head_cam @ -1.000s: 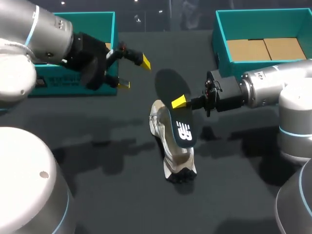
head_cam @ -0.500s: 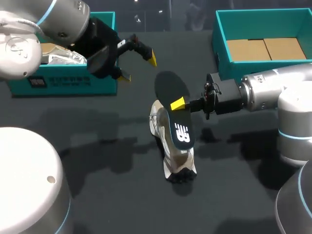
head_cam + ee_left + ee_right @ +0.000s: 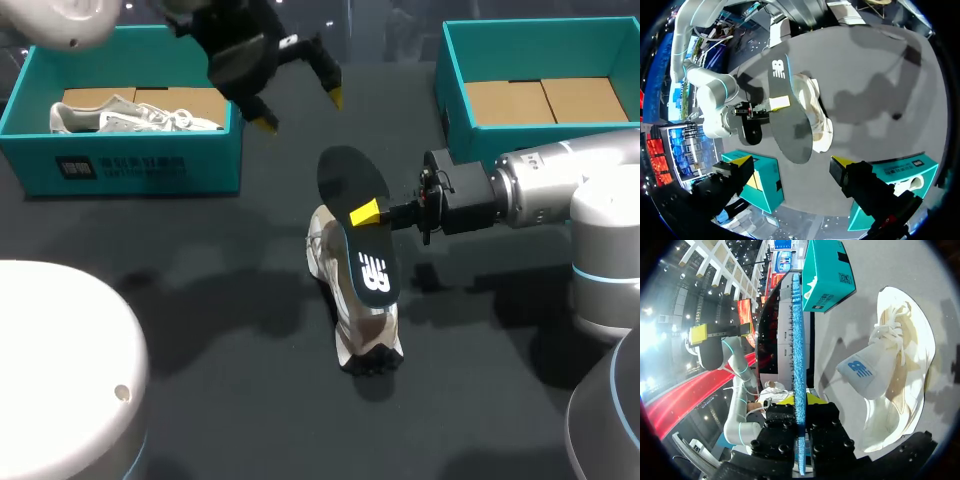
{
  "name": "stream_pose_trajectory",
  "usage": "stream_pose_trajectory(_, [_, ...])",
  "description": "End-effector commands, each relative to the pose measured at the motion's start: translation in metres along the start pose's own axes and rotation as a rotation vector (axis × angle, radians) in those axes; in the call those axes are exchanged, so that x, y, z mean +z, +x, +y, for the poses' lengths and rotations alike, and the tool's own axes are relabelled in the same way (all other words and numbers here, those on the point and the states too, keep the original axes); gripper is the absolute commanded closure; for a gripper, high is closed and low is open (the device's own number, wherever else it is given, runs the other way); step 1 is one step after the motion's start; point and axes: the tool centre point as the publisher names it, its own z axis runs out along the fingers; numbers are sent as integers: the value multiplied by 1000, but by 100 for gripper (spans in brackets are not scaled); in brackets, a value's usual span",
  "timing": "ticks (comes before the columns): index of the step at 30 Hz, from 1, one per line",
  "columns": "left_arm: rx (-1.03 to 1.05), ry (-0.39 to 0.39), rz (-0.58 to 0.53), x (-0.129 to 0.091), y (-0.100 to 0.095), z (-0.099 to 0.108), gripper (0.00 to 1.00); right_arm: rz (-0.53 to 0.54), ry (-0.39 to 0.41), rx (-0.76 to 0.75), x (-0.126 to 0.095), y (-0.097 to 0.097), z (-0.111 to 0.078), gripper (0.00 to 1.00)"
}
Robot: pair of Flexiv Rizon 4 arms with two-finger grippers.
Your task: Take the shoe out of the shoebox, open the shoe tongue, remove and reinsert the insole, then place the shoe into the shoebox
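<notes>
Head view: the right pincer [image 3: 368, 213] pinches the insole [image 3: 368, 262] by its edge and holds it tilted over the shoe [image 3: 352, 330]. The shoe sits in the middle of the desk [image 3: 200, 300], so the insole is likely lined up for reinsertion. The left pincer [image 3: 300, 98] hangs spread at 11 o'clock of the shoe, clear of the work.

Left wrist view: its fingers [image 3: 742, 162] stand apart with nothing between them; insole and shoe lie ahead.

Right wrist view: the insole runs edge-on between the clamping fingers, with the shoe beside it.

You have no wording that can be read in any view. A white logo mark sits on the dark insole [image 3: 372, 265] at the centre of the head view. The shoebox [image 3: 150, 160] at upper left carries a dark label on its front wall, its print too small to read. The shoe [image 3: 865, 371] bears a blue logo on its tongue.
</notes>
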Motion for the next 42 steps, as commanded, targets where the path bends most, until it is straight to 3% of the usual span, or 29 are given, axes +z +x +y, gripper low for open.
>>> stream_pose_trajectory(1, [-2,38,228,8,-15,9,0,-1,-1,0,1,-1,0,100])
stream_pose_trajectory(15, [-7,97,406,27,-29,3,0,-1,-1,0,1,-1,0,100])
stream_pose_trajectory(24, [-33,110,400,26,-27,-2,0,-1,-1,0,1,-1,0,100])
stream_pose_trajectory(32, [-21,178,114,8,-3,-11,0,-1,-1,0,1,-1,0,100])
stream_pose_trajectory(42, [-75,180,-261,-2,22,-25,0,-1,-1,0,1,-1,0,100])
